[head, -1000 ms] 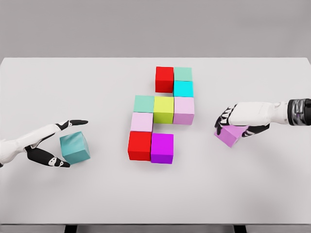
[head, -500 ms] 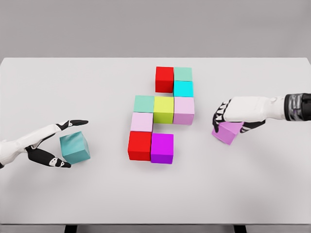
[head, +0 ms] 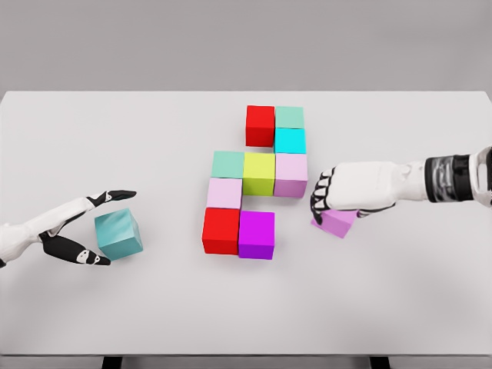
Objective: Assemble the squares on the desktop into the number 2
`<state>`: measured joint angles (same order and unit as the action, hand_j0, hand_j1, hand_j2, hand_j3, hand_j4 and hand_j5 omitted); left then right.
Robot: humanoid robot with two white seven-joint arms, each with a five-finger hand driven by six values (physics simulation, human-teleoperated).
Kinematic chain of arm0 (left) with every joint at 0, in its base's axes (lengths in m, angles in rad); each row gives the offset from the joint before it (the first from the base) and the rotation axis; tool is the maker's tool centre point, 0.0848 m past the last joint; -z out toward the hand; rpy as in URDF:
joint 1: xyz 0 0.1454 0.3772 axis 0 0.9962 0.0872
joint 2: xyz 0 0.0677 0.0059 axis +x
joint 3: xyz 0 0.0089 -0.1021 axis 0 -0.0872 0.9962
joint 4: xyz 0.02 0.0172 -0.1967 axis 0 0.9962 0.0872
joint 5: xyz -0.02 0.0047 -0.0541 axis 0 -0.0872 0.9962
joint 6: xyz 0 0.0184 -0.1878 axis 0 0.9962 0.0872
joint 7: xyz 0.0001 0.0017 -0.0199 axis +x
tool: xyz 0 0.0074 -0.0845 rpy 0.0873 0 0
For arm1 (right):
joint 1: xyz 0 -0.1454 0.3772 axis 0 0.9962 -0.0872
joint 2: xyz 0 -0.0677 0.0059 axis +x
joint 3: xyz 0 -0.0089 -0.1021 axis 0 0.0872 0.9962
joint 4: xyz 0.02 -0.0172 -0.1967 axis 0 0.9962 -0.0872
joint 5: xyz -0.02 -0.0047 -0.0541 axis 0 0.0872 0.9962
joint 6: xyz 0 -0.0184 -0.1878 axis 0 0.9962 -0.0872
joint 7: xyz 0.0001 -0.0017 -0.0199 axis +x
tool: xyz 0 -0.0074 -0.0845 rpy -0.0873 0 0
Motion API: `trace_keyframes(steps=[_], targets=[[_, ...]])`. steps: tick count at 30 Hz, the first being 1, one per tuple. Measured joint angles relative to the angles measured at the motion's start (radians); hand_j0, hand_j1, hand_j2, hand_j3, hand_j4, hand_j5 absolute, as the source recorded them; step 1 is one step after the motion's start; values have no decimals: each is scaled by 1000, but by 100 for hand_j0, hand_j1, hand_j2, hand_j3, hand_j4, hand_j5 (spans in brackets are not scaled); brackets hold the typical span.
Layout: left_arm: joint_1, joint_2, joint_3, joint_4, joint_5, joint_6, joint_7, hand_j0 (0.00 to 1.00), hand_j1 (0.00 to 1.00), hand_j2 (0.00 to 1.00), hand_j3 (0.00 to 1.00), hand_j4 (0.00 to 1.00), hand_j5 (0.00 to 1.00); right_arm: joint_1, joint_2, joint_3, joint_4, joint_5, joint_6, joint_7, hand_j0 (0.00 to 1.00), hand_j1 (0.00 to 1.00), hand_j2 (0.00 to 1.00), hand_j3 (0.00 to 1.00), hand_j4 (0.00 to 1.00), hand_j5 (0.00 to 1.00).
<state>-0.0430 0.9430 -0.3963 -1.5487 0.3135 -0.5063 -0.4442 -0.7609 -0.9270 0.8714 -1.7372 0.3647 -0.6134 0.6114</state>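
Several coloured cubes form a stepped figure at the table's middle: a red cube (head: 260,125) and mint cube (head: 289,117) on top, a cyan cube (head: 290,141) below, then a mint, yellow-green (head: 259,173) and pale pink row, a pale pink cube (head: 224,193), and a red (head: 221,231) and magenta cube (head: 256,234) at the bottom. My right hand (head: 332,201) is shut on a violet cube (head: 336,223), right of the magenta cube. My left hand (head: 104,227) is open around a teal cube (head: 118,234), fingers on either side of it.
The white table (head: 400,300) spans the view, with its front edge near the bottom. A grey wall lies behind it.
My right hand has carried the violet cube leftward toward the figure's lower right. The left hand and teal cube have stayed in place.
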Motion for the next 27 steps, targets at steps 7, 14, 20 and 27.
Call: trace_keyframes(steps=[7, 14, 20, 27], targets=[[0, -9, -1, 0, 0, 1, 0, 100, 100, 100, 100, 100, 100, -15, 55, 39, -17, 0, 0, 0, 55, 55, 55, 55, 55, 55], [-2, -20, -9, 7, -1, 5, 0, 92, 92, 92, 92, 92, 92, -20, 61, 71, -20, 1, 0, 0, 55, 55, 55, 55, 55, 55], [-3, -21, -18, 18, -2, 13, 0, 78, 78, 78, 78, 78, 78, -21, 56, 83, -20, 1, 0, 0, 55, 55, 55, 55, 55, 55], [-3, -20, -21, 29, -1, 13, -2, 64, 64, 64, 64, 64, 64, -20, 53, 87, -21, 0, 0, 0, 56, 56, 56, 56, 56, 56]])
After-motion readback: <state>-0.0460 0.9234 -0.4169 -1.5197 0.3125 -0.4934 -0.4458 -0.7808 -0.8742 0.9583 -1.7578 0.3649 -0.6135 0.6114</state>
